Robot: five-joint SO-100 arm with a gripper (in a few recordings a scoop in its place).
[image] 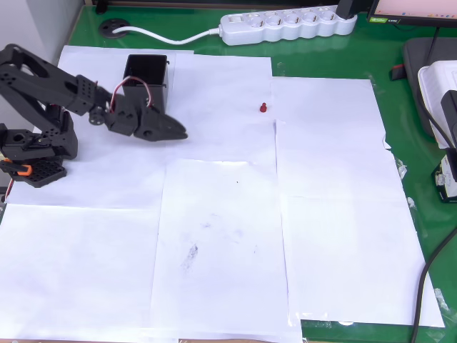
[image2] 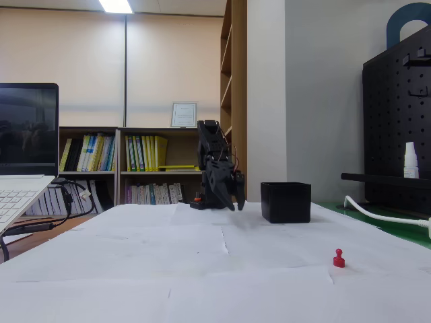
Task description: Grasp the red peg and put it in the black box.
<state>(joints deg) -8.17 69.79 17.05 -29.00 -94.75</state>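
The peg [image2: 339, 258] stands upright on the papered table [image2: 202, 269], well apart from the tool [image2: 227, 196]. The tool hangs empty, fingers slightly apart, just beside the box [image2: 286, 202]. Risk: the tiny peg may topple or roll if a finger clips it.

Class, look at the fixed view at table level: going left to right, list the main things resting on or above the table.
White laptop → black robot arm's gripper → small square black plastic box → tiny red peg → white cable.
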